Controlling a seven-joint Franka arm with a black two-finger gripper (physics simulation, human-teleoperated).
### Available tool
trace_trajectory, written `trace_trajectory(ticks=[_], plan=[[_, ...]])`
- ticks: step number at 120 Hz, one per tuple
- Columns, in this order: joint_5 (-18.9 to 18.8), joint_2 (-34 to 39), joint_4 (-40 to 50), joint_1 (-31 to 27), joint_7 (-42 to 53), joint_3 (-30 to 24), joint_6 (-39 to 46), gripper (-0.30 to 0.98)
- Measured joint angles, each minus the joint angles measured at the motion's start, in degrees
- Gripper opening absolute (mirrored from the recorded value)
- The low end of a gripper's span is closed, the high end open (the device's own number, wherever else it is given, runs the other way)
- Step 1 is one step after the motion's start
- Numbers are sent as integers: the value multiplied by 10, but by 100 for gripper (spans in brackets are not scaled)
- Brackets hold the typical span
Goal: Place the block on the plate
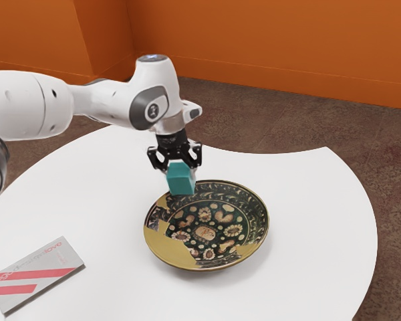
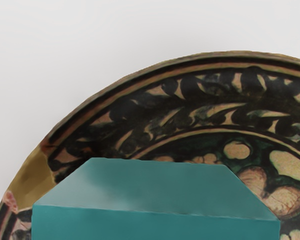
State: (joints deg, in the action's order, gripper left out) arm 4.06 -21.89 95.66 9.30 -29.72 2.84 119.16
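One boxy teal block (image 1: 181, 182) clamped in my black claw (image 1: 180, 171), hanging above round, dark, floral-patterned ceramic plate (image 1: 206, 232)!

On the white table (image 1: 314, 267), a plate (image 1: 204, 233) (dark and flowered, with plain gold patches) lies in from the inward-curving edge. A flat box (image 1: 43, 271), grey with red stripes, lies toward the edge at the exterior view's left, apart from the plate.
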Motion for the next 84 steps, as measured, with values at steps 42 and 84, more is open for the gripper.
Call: trace_trajectory(ticks=[42, 84], plan=[[2, -7, 61, -1, -85, -50, 41, 48], [-9, 65, 58, 10, -124, -41, 25, 65]])
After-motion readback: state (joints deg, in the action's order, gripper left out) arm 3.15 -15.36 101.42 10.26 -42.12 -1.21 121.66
